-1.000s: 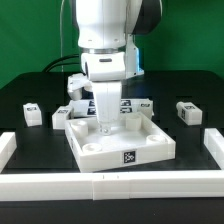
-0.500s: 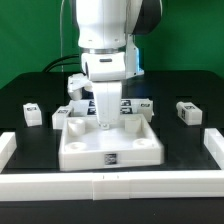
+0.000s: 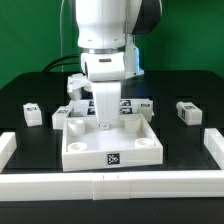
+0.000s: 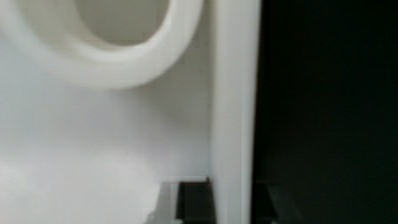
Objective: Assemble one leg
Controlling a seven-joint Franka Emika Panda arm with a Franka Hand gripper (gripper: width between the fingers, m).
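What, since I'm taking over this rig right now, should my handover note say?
The tool is down inside the tray, apparently shut on its far wall.
One leg at the exterior view's right and another leg at its left lie loose on the table; more sit behind the tray.
Done: no leg fitted; the front corner holes are empty.
Left: pick a leg and fit it.

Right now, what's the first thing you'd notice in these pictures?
The big white robot arm in the middle catches the eye first. Its gripper points down into a large white square tray. One small white leg with a black-and-white marker sits on the black table at the exterior view's left, and a second leg sits at its right.
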